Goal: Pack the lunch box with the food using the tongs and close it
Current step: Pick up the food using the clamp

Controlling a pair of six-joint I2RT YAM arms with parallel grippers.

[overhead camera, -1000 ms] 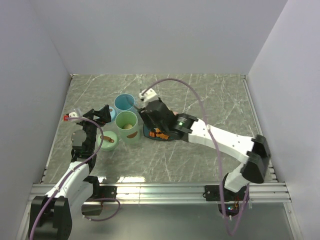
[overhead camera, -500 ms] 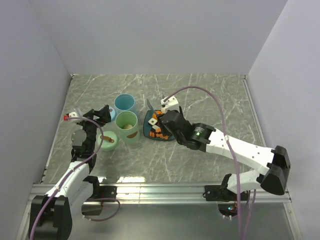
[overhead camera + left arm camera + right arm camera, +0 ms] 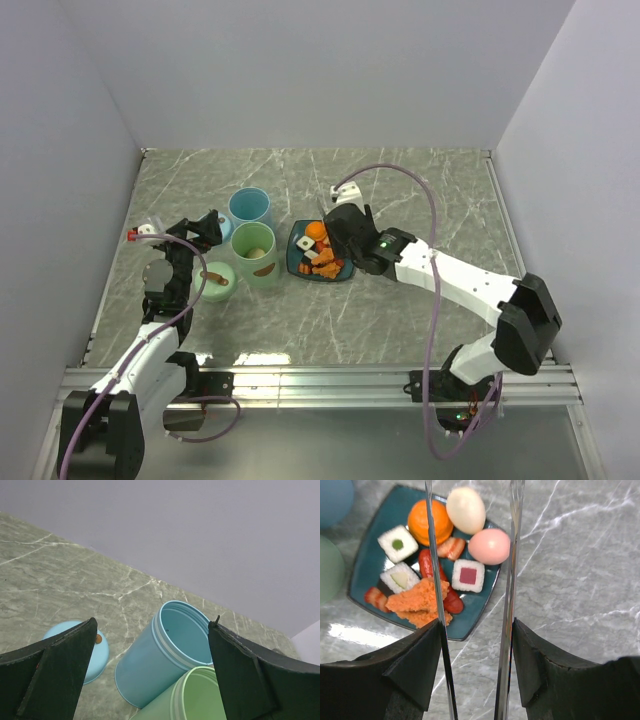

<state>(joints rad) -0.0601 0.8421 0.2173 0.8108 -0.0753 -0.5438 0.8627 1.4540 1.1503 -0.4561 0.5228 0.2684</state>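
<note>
1. The right gripper (image 3: 476, 625) clasped the tongs (image 3: 434, 555), one finger pressing each silver arm.
2. Their long axis ran straight out along the fingers, tips pointing away from the wrist.
3. One arm hung over the food (image 3: 415, 600) on the teal plate (image 3: 365, 572), the other just beside the pink egg (image 3: 489, 546).
4. The left gripper (image 3: 152, 624) stood spread wide, empty, near the blue cup (image 3: 155, 665).

The left arm (image 3: 150, 345) is bending upward on its own side, jaws gaping wide. The right arm (image 3: 455, 285) is reaching forward and leftward, jaws pinching the tongs (image 3: 511, 555).
</note>
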